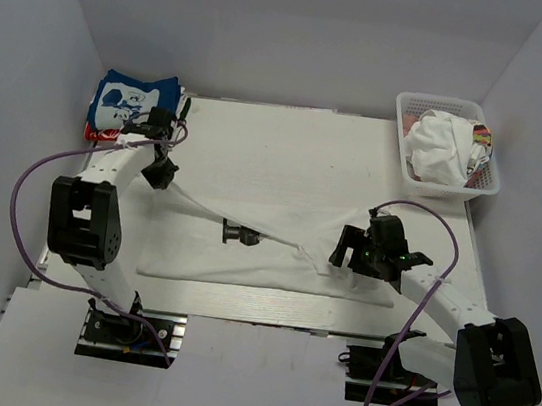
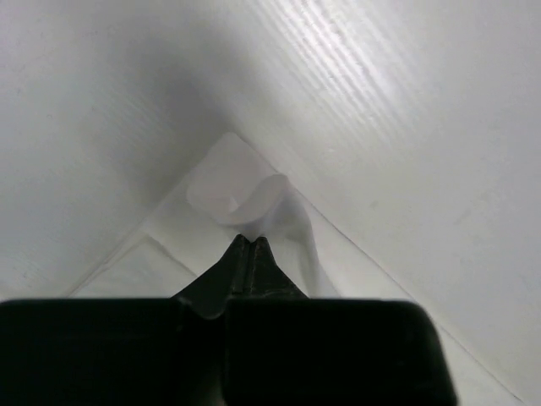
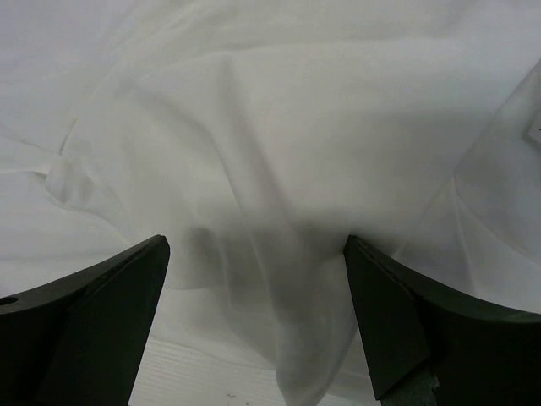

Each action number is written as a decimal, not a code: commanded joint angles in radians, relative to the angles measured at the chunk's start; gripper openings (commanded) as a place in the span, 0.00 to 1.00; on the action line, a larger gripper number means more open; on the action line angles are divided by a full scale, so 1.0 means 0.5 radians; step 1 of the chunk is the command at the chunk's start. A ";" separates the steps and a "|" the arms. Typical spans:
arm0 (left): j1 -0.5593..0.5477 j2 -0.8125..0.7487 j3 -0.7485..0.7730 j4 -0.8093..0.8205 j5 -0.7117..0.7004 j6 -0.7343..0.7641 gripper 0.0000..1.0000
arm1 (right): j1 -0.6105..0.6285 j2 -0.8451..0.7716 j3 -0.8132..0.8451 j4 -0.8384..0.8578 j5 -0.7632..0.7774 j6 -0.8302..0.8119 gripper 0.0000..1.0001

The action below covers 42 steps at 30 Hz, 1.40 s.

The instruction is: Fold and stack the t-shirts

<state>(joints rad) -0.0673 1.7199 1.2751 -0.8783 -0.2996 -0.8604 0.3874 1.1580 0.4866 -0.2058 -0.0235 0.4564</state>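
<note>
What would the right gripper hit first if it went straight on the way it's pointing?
The large white t-shirt. The open right gripper faces rumpled cloth that fills its wrist view; how far off the cloth lies is unclear.

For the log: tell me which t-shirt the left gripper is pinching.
The large white t-shirt spread across the table, not the blue one at far left or those in the basket.

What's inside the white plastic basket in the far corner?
A crumpled white cloth fills the white plastic basket, with a colourful printed bit poking out at its right side. Anything beneath the white cloth is covered, so it cannot be seen.
</note>
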 commanded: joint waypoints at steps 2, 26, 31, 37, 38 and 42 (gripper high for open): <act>-0.013 -0.252 0.128 0.020 -0.066 0.064 0.00 | -0.002 0.031 -0.083 -0.042 0.102 0.023 0.90; -0.013 -0.814 -0.522 0.032 -0.168 -0.148 0.92 | -0.005 -0.202 -0.053 -0.177 0.007 0.029 0.90; -0.077 -0.639 -0.495 0.357 0.212 0.058 1.00 | -0.008 -0.208 -0.001 -0.205 0.114 0.093 0.90; -0.285 -0.284 -0.562 0.483 0.268 0.119 1.00 | -0.014 -0.015 0.018 -0.227 0.173 0.173 0.90; -0.304 -0.249 -0.580 0.465 0.235 0.119 1.00 | -0.011 0.064 0.015 -0.199 0.142 0.176 0.90; -0.353 -0.148 -0.718 0.413 0.158 0.095 1.00 | -0.014 0.233 0.024 -0.098 0.105 0.176 0.90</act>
<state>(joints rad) -0.2352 1.6505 0.9604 -0.6510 -0.2005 -0.8108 0.3859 1.1893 0.5213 -0.2684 0.0345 0.5243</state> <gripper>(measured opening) 0.994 0.903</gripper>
